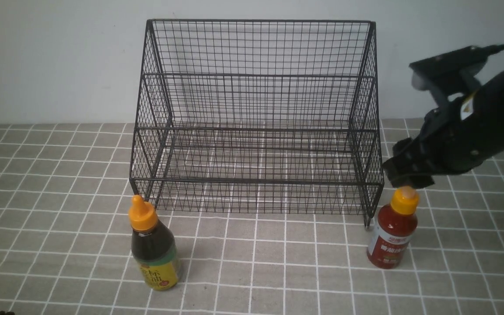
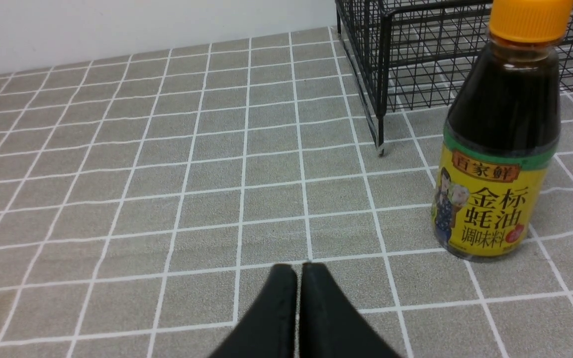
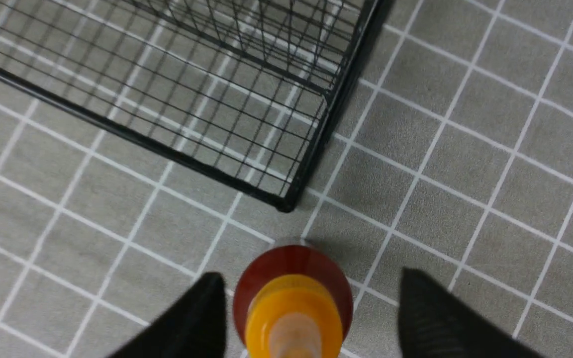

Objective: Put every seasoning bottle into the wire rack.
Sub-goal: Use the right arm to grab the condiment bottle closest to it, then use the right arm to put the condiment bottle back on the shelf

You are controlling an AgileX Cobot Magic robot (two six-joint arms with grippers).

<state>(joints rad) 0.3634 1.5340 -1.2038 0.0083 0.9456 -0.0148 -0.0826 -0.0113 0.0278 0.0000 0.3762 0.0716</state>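
Right pincer (image 3: 310, 283) hangs spread wide above the red bottle (image 1: 390, 239), one finger on either side of the orange cap (image 3: 291, 318) and clear of it. That bottle stands upright on the desk (image 1: 278, 271), just beside the front right corner of the wire rack (image 1: 256, 131). Left pincer (image 2: 297, 272), fingers pressed together on nothing, sits low near the dark-brown bottle (image 1: 155, 253), which stands upright at the rack's front left corner, outside it.

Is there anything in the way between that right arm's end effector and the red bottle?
Nothing visible. The right end effector hangs open just above the orange cap of the red bottle, one finger to each side, only air between. The bottle stands outside the rack, by its front right corner.
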